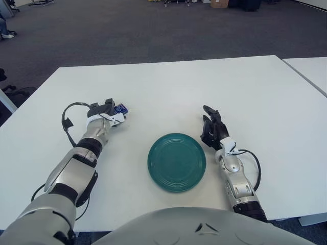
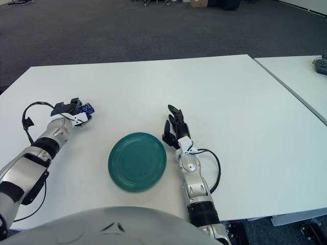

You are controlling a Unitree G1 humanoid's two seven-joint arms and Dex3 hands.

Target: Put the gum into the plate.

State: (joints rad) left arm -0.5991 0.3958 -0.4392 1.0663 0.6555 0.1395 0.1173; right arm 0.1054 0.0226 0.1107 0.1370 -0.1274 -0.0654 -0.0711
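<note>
The small blue gum pack (image 1: 120,108) sits at the left of the frame, between the closing fingers of the left hand (image 1: 106,112) low over the white worktop (image 1: 168,87). The round teal plate (image 1: 177,162) lies at centre bottom, well apart. The right hand (image 1: 213,131), fingers spread, shows just right of the plate.

Bare table (image 1: 153,97) lies between left hand (image 1: 104,113) and plate (image 1: 177,162).

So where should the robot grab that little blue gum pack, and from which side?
Best by its two long, flat sides, coming from its left and above. The small blue gum pack is thin and lies far left of the round green plate. The left hand is already around it there; the right hand shows beside the plate, on its right.
</note>
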